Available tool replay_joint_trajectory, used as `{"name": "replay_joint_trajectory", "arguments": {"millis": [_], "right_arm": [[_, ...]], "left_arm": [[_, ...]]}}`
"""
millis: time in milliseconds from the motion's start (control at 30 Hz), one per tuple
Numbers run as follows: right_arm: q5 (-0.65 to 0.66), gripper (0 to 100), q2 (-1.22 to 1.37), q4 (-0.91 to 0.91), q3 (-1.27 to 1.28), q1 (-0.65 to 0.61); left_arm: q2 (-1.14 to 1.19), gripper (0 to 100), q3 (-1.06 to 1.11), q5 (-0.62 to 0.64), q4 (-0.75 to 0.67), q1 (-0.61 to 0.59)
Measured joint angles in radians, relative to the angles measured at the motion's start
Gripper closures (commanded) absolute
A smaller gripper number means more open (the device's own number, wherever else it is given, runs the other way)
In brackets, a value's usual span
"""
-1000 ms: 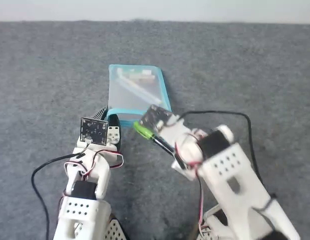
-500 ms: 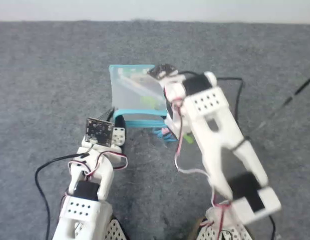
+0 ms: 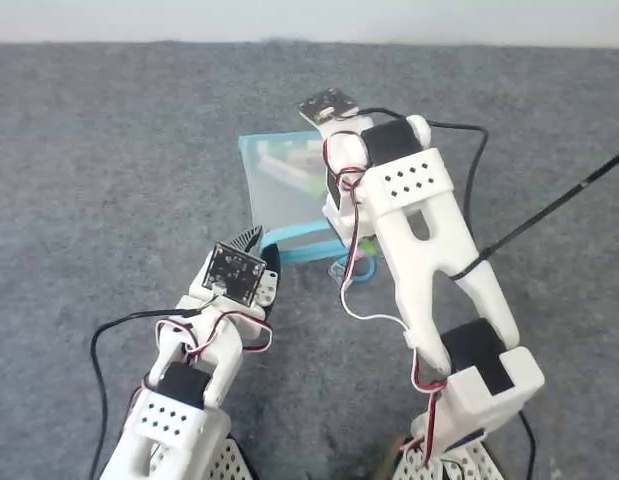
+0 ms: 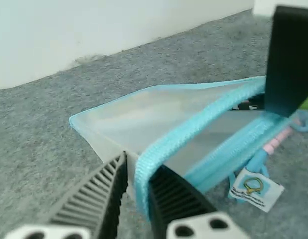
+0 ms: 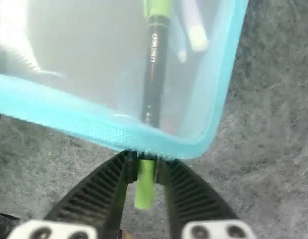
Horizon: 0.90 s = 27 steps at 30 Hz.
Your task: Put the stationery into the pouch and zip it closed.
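**Pouch** [image 3: 284, 200]: translucent, with a light blue trim. It lies flat on the table just toward 12 o'clock from the middle of the high view. Its mouth is along the 6 o'clock edge and is open, with one blue zip band [image 4: 193, 132] lifted clear of the other.

**Pen** [image 5: 152, 84]: black barrel with bright green ends. Most of it is inside the pouch and shows through the wall. One green end sticks out of the mouth at the pouch's 5 o'clock corner.

**Other stationery** [image 3: 289, 160]: pale pieces, one with a light green tip, inside the pouch toward its 12 o'clock end. What kind they are cannot be told.

**Zip pull** [image 4: 258, 158]: a blue cord with a pink piece beside it and a small white tag [image 4: 253, 188]. It lies on the table just outside the mouth, at the pouch's 5 o'clock side.

**Left claw** [image 4: 138, 172]: clenched on the raised blue zip band at the pouch's 7 o'clock corner [image 3: 259, 240]. The band is pinched between both ribbed fingers.

**Right claw** [image 5: 144, 160]: grasping the pen's protruding green end, with a finger pressed on either side. Its fingertips touch the blue mouth edge.

**Left arm** [image 3: 189, 370]: white. It rises from the 7 o'clock edge of the high view toward the pouch.

**Right arm** [image 3: 409, 200]: white. It runs from 5 o'clock up along the pouch's 3 o'clock side, with its wrist bent over the far corner.

**Table** [image 3: 109, 150]: covered in grey felt-like material, with a pale wall [image 4: 94, 30] behind it at 12 o'clock.
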Motion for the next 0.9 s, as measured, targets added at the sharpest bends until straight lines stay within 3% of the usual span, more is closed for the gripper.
{"name": "replay_joint_trajectory", "arguments": {"millis": [300,600,900], "right_arm": [[-0.002,77.5,-0.003,0.002,-0.002,-0.015],[0.034,85.1,-0.273,-0.008,0.020,-0.078],[0.041,85.3,-0.598,-0.193,0.405,0.083]], "left_arm": [[0.000,99,0.000,0.000,0.000,0.015],[-0.002,99,0.000,-0.011,0.000,-0.009],[-0.002,99,0.000,-0.011,0.000,-0.017]]}}
